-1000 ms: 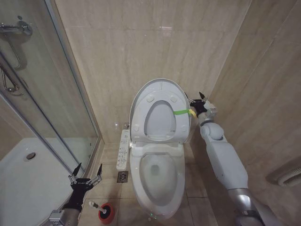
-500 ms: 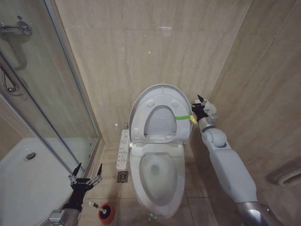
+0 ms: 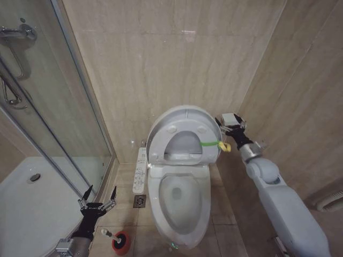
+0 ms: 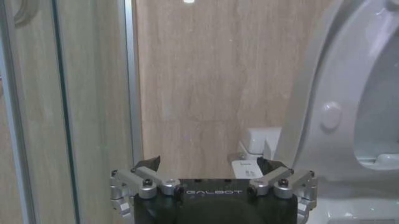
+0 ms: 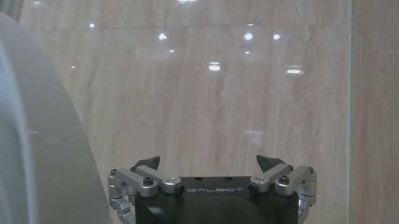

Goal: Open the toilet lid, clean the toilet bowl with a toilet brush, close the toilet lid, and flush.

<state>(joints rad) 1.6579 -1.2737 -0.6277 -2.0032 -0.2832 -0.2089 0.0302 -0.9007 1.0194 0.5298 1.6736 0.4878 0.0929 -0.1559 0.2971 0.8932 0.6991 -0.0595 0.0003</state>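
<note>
Toilet lid has dropped vs 1 s ago: it stood near upright against the back wall, now tips fwd over the toilet bowl, top edge lower, still well short of shut. Right gripper has swung w/ it, sits just beside the lid's right edge by the green-yellow strap; in right wrist view the jaws are spread, nothing between them, lid edge off to one side. So looks like the closing step is underway & the lid is being pushed/let down rather than held, judging from the released jaws. Lid: glossy white oval, underside facing cam, round bumpers visible, seat ring raised w/ it. Bowl open below, water visible, white button panel on its left side. Left gripper idle low at left over the floor, jaws spread, empty. Toilet brush in the red holder, at the bowl's front-left, near the shower glass. Flush not yet done AFAICT.
</note>
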